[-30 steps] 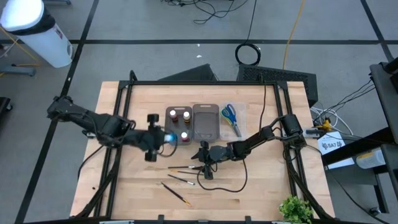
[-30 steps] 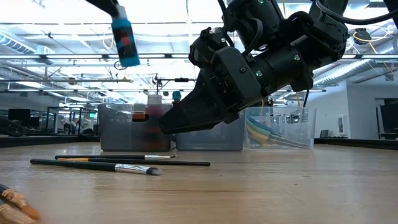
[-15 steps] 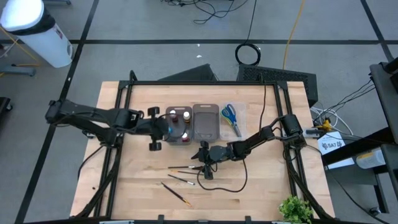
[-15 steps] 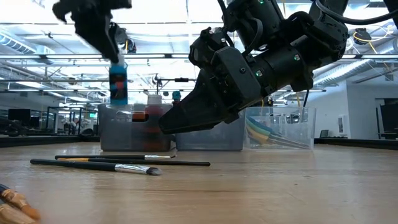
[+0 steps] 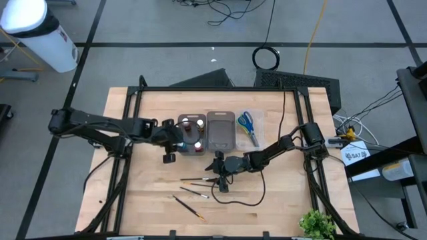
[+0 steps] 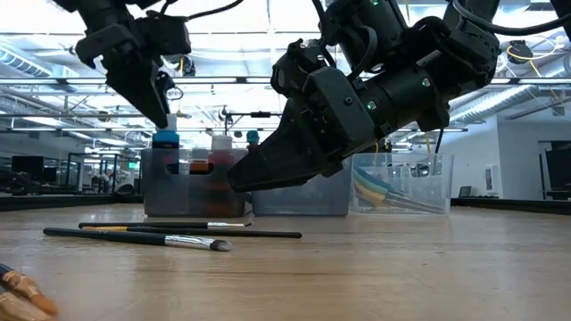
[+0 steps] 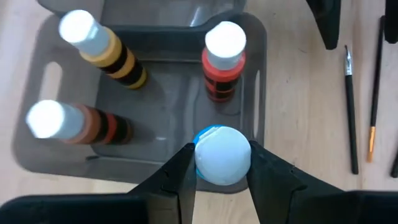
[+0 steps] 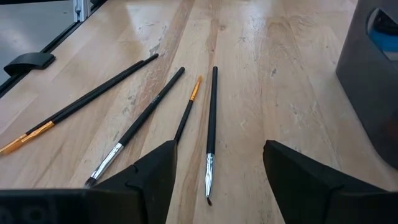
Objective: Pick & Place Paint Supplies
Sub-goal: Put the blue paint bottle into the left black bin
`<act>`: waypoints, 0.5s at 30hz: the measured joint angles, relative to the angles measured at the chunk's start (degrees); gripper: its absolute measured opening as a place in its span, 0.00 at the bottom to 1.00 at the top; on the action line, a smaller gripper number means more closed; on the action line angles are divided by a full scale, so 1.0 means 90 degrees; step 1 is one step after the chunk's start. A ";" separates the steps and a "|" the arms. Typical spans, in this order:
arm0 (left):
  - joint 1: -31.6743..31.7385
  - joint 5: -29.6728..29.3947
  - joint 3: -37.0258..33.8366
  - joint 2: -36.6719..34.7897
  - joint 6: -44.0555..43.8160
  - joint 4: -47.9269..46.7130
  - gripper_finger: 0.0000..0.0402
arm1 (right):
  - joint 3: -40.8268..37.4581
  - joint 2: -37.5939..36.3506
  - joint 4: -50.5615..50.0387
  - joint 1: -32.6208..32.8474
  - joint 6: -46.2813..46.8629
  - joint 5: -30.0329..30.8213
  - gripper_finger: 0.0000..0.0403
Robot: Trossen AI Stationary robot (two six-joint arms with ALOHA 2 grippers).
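Left gripper (image 7: pixel 219 180) clamping blue paint bottle (image 7: pixel 222 155), upright, cap up, probably inside grey tray (image 7: pixel 37 99). Right gripper (image 8: pixel 217 177) gaping empty over brushes (image 8: pixel 211 124) lying lengthwise left-right.

The grey tray (image 6: pixel 194 192) hides the blue bottle's (image 6: pixel 165 140) body.

Both arms are dark, near-black, built of slim jointed links with chunkier housings at the joints. The left hand (image 7: pixel 219 180) ends in 2 flat, tapering black fingers (image 7: pixel 177 180); the right hand (image 8: pixel 217 174) has 2 of the same (broad at the base). Thin black cables trail from the right arm (image 5: pixel 280 145).
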 joint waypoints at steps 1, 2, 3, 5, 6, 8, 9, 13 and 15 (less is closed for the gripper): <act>0.0015 0.0048 -0.0064 0.0002 -0.0012 0.0080 0.31 | 0.0000 0.0000 -0.0002 0.0000 0.0000 0.0000 0.56; 0.0033 0.0128 -0.0129 0.0002 -0.0021 0.0169 0.31 | 0.0000 0.0000 0.0000 0.0000 0.0002 0.0000 0.56; 0.0049 0.0187 -0.0196 0.0002 -0.0024 0.0247 0.31 | 0.0000 0.0000 -0.0002 0.0000 0.0002 0.0000 0.56; 0.0074 0.0281 -0.0330 0.0002 -0.0064 0.0383 0.31 | 0.0000 0.0000 0.0000 0.0002 0.0002 0.0000 0.56; 0.0081 0.0287 -0.0379 0.0002 -0.0099 0.0420 0.31 | 0.0000 0.0000 0.0000 0.0000 0.0000 0.0000 0.56; 0.0083 0.0287 -0.0417 0.0002 -0.0150 0.0442 0.31 | 0.0000 0.0000 -0.0002 0.0000 -0.0001 0.0000 0.56; 0.0080 0.0287 -0.0437 0.0002 -0.0162 0.0448 0.31 | 0.0000 0.0000 -0.0002 0.0000 -0.0001 0.0000 0.56; 0.0080 0.0315 -0.0482 0.0002 -0.0235 0.0451 0.34 | 0.0000 0.0000 -0.0002 0.0000 0.0002 0.0000 0.56; 0.0080 0.0305 -0.0498 0.0002 -0.0237 0.0431 0.39 | 0.0000 0.0000 0.0000 0.0000 0.0002 0.0000 0.56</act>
